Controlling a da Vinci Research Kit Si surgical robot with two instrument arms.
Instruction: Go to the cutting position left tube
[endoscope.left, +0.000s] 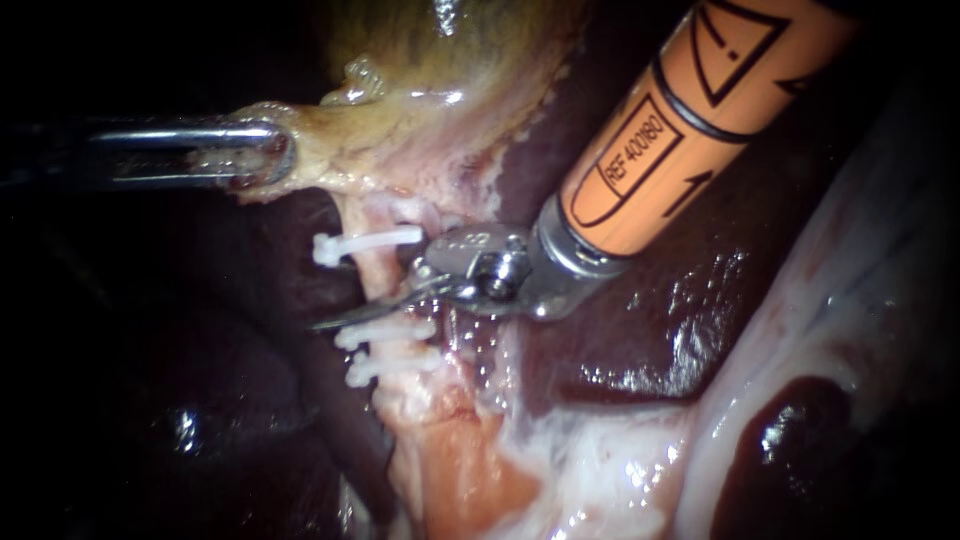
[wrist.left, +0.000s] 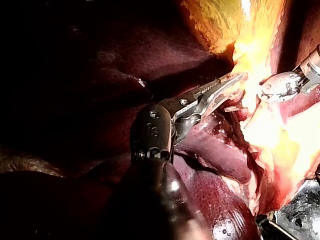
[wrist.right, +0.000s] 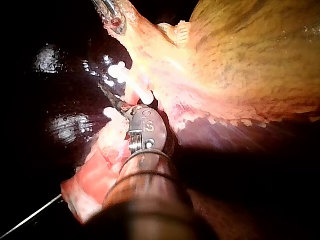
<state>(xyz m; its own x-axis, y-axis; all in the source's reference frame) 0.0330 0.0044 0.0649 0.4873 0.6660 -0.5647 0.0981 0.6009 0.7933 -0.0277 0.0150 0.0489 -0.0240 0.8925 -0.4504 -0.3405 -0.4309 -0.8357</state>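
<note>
- Tube (endoscope.left: 378, 270) runs down from the gallbladder (endoscope.left: 440, 60) across the liver (endoscope.left: 650, 320), the biggest thing before you. The liver is dark red, wet and glinting, and lies on both sides of the tube.
- Around the tissue the room is black. In your left wrist view a speckled grey patch (wrist.left: 295, 220) shows past the liver's edge, and you cannot tell whether it is the worktop.
- The gallbladder sits above, yellow-green, its pale lower end narrowing into the tube.
- Your right instrument (endoscope.left: 395, 295) comes in from the upper right with an orange sleeve. Its pincer is spread: one thin blade lies across the front of the tube, and the other is hidden from you behind the tissue.
- Your left instrument (endoscope.left: 270, 150) comes in from the left, its pincer pinching a flap at the gallbladder's edge.
- Three white clips (endoscope.left: 365, 243) cross the tube, one above the blade and two just below it.
</note>
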